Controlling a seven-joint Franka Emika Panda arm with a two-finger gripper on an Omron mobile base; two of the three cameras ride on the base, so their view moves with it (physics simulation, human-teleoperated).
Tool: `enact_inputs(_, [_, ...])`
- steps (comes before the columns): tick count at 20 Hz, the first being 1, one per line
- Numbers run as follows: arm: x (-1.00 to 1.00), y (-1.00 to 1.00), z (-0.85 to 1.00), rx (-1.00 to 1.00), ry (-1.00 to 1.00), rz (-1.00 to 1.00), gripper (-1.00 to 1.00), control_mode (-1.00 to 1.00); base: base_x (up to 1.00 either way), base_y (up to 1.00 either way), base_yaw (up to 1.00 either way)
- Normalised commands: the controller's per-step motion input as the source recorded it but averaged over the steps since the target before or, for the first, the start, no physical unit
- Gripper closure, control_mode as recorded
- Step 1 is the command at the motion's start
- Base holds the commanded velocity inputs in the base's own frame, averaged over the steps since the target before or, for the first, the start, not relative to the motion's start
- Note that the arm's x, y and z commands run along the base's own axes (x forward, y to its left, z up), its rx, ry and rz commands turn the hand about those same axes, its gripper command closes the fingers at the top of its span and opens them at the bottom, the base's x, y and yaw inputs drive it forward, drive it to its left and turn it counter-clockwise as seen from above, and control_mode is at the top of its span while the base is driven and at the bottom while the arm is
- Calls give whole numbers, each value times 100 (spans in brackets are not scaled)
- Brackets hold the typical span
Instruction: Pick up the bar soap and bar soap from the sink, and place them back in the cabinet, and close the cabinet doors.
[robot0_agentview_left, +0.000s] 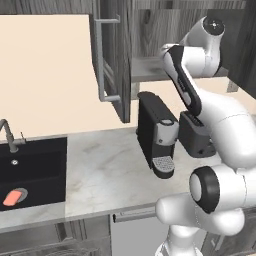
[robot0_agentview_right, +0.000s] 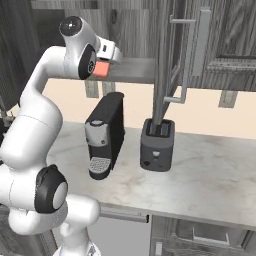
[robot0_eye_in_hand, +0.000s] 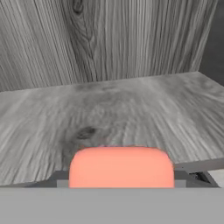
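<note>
One salmon-orange bar soap (robot0_eye_in_hand: 121, 167) clamped in my gripper (robot0_agentview_right: 103, 68) — over grey cabinet shelf (robot0_eye_in_hand: 131, 109) front edge; second soap (robot0_agentview_left: 14, 197) in black sink (robot0_agentview_left: 35, 172).

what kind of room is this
A rendered home kitchen, most likely: a black sink with a gooseneck faucet set in a marble counter, a coffee machine and toaster on it, and a wood-grain wall cabinet above.

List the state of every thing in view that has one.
Gripper: shut on one bar soap, at the cabinet shelf.
Second bar soap: lying in the sink.
Cabinet doors: open.
Faucet: no water running.
</note>
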Motion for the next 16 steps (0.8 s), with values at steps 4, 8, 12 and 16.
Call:
enact_inputs(4, [44,0,0,0,0,0,100,-100,0,0,0])
enact_inputs(8, [40,0,0,0,0,0,100,-100,0,0,0])
enact_inputs(12, [37,0,0,0,0,0,100,-100,0,0,0])
enact_inputs(16, [30,0,-1,0,0,0,100,-100,0,0,0])
